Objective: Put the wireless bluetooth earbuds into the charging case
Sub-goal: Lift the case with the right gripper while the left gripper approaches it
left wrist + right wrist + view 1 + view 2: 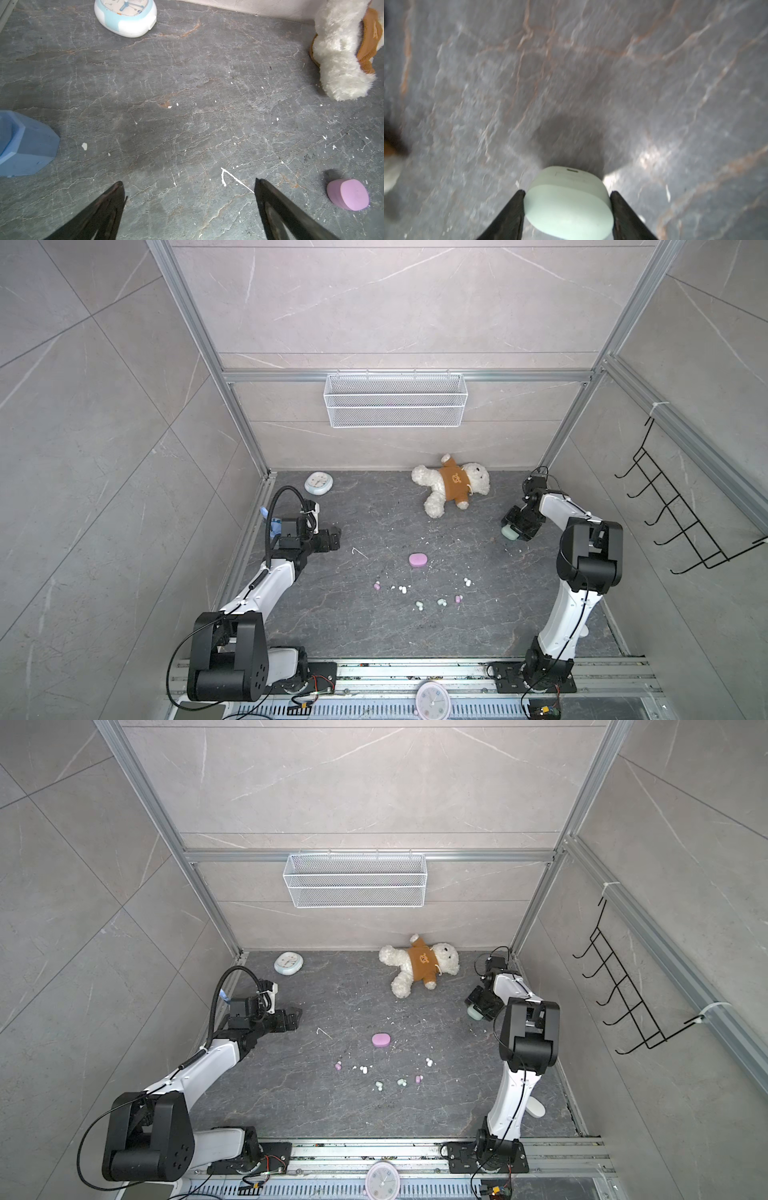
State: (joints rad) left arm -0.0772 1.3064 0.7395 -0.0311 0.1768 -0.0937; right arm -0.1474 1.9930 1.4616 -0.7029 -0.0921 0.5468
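My right gripper (567, 192) is shut on a pale mint charging case (566, 203), one finger on each side; in both top views the case (509, 533) (474, 1013) is at the right, near the floor. A pink charging case (418, 559) (349, 194) lies closed at mid-floor. In front of it the wireless bluetooth earbuds are scattered: pink (377, 585) (459, 598), white (403, 589) (468, 582) and mint (419, 605) (441, 602). My left gripper (188, 181) (334, 537) hovers open and empty at the left, far from them.
A teddy bear (451, 483) lies at the back wall and a small blue-white clock (318, 483) at the back left. A blue container (27, 143) sits beside the left arm. A white oblong thing (536, 1108) lies behind the right arm. White crumbs dot the floor.
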